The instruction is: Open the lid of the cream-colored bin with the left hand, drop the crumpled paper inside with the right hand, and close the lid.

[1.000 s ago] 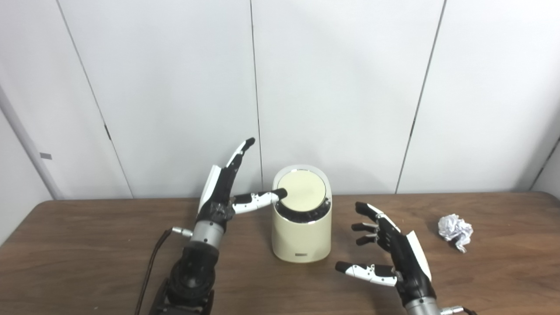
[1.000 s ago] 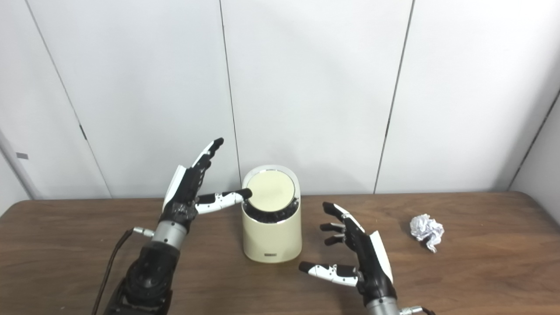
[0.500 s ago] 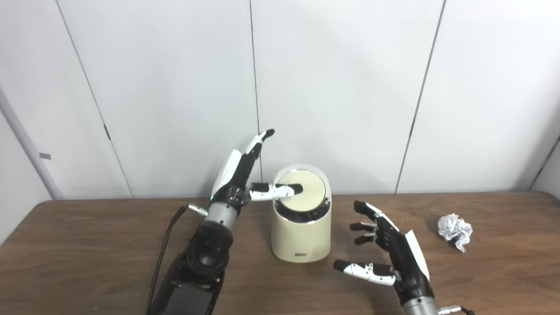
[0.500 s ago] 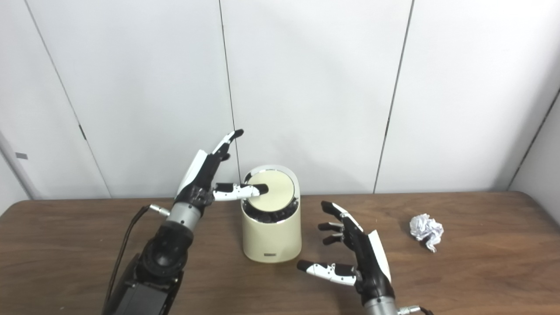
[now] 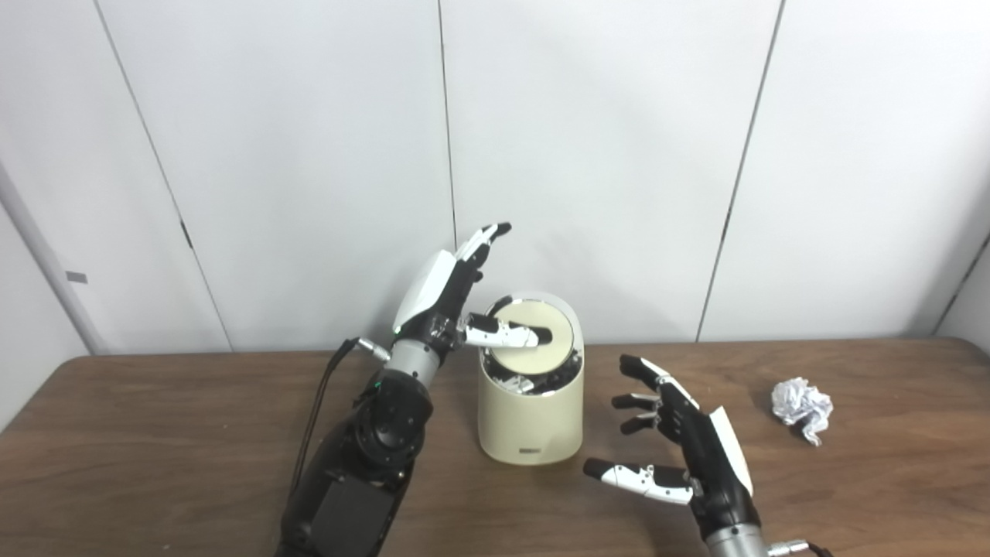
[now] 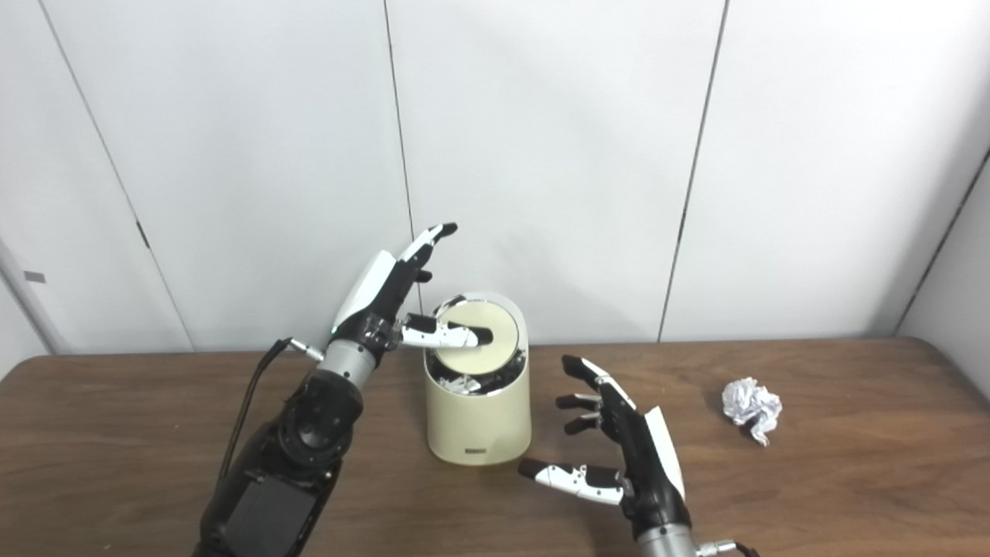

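The cream-colored bin (image 5: 530,422) stands at the middle of the brown table. Its round lid (image 5: 541,329) is tilted, and a shiny dark rim with white reflections shows below its front edge. My left hand (image 5: 452,298) is open beside the bin's upper left, fingers pointing up and the thumb lying across the lid. My right hand (image 5: 684,456) is open and empty just above the table, right of the bin. The crumpled white paper (image 5: 802,404) lies on the table at the right, apart from my right hand.
A white panelled wall (image 5: 603,155) stands right behind the table. The table's far edge (image 5: 773,342) runs just behind the bin. A black cable (image 5: 321,414) hangs along my left forearm.
My left hand has moved right, and its thumb has slid from the lid's left rim onto the lid's middle. The lid has not moved. My right hand has barely moved.
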You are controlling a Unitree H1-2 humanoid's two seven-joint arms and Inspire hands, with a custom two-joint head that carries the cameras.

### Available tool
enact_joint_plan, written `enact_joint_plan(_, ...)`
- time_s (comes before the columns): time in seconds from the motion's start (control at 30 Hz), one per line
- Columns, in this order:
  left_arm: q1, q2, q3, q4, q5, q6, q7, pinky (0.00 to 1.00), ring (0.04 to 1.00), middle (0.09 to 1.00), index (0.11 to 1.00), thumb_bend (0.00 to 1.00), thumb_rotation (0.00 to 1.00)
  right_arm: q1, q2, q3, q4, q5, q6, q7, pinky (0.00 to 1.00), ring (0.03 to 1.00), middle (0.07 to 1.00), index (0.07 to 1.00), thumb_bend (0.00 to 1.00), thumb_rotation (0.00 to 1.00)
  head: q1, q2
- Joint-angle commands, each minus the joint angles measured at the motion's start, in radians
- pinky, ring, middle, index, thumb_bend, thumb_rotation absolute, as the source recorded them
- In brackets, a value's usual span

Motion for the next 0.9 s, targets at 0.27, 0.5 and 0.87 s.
enact_joint_plan(0.27,-0.058,0.029,-0.022,-0.011,0.048,-0.032,0.015,0.89,1.000,1.000,1.000,0.95,0.15,-0.039,0.011,0.002,-0.037,0.002,-0.022,-0.008,0.55,0.684,0.844,0.824,0.71,0.17,-0.003,0.000)
enact_joint_plan(0.5,-0.061,0.039,-0.033,-0.006,0.069,-0.039,0.009,0.90,1.000,1.000,1.000,0.95,0.12,-0.036,0.013,0.003,-0.048,0.003,-0.013,-0.005,0.55,0.689,0.845,0.826,0.71,0.18,-0.005,0.008)
enact_joint_plan(0.87,-0.073,0.063,-0.087,-0.014,0.142,-0.004,-0.014,0.90,1.000,1.000,1.000,0.97,0.09,-0.038,0.017,0.006,-0.049,0.000,-0.015,-0.005,0.54,0.685,0.839,0.820,0.72,0.18,-0.006,0.011)
